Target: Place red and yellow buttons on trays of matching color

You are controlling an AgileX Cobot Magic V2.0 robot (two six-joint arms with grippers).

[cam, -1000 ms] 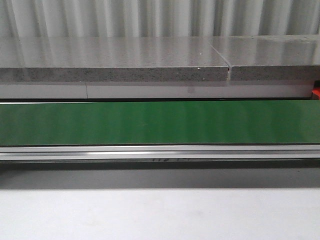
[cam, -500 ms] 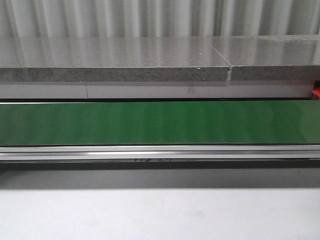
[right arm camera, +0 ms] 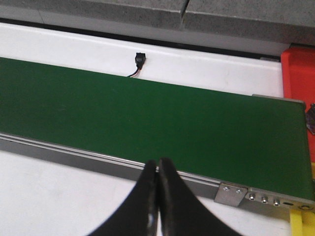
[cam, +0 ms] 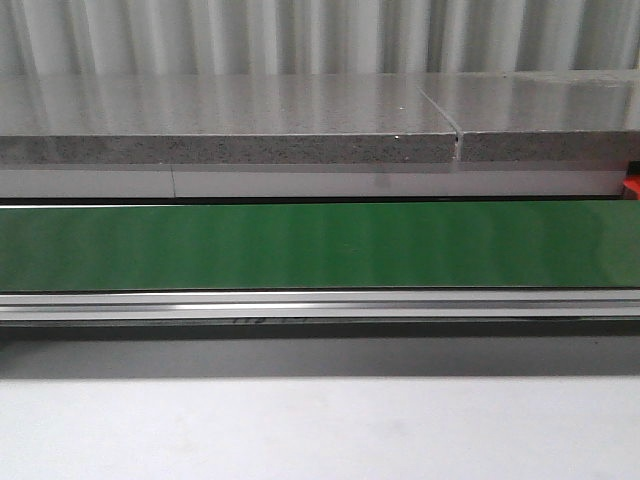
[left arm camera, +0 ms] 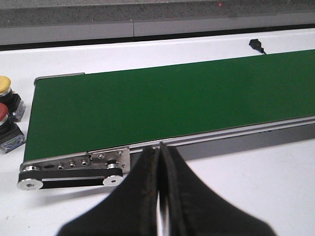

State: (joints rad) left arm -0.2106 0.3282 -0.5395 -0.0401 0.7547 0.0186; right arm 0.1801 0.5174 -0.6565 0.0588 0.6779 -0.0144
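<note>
A yellow button (left arm camera: pixel 5 84) and a red button (left arm camera: pixel 2 112) stand on dark bases on the white table, just off the green conveyor belt's (left arm camera: pixel 167 101) end. My left gripper (left arm camera: pixel 160 150) is shut and empty, over the table just short of the belt's front rail. The right gripper (right arm camera: pixel 157 165) is also shut and empty, at the front rail near the belt's other end. Part of a red tray (right arm camera: pixel 300 73) shows beyond that end, and a yellow tray corner (right arm camera: pixel 302 222) sits nearer. Neither gripper appears in the front view.
The belt (cam: pixel 320 245) spans the front view, with a grey stone ledge (cam: pixel 230 120) behind it. A black connector with a wire (right arm camera: pixel 140 60) lies on the table past the belt. A dark object (right arm camera: pixel 311 118) shows in the red tray.
A faint dark mark under the belt's front rail has slid left in the front view. The right gripper has moved sideways and a little up.
</note>
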